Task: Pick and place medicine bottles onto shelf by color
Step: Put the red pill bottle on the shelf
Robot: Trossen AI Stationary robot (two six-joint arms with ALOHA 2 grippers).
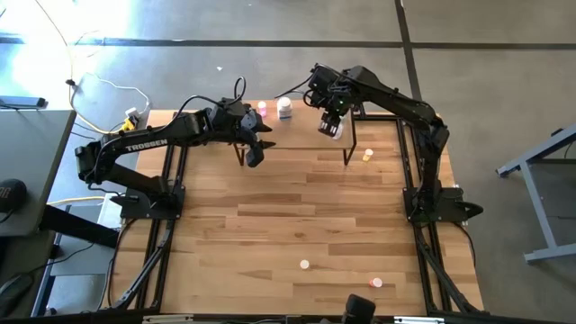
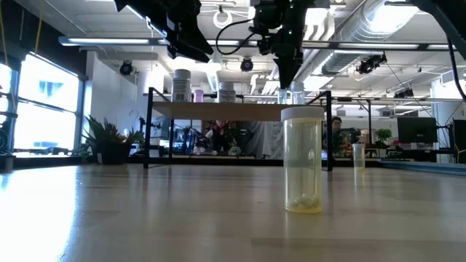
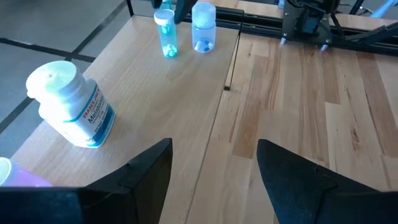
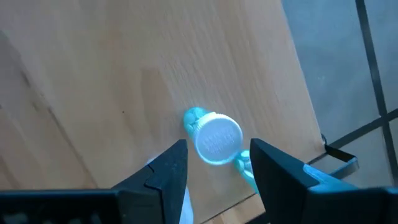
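Two grippers hover over the shelf [image 1: 297,135]: right gripper [image 4: 214,163] spread above a white-capped bottle [image 4: 217,139], left gripper [image 3: 214,168] spread, empty, near another bottle [image 3: 71,106].

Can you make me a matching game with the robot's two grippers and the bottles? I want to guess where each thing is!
Things:
1. left gripper
2. right gripper
3. big white labelled bottle
4. yellow bottle

Places or states:
A. standing on the table, off the shelf
B. open, right above a white bottle cap
C. standing on the shelf
D. open, nothing between its fingers

Pairs: 1-D, 2-B, 3-C, 4-A
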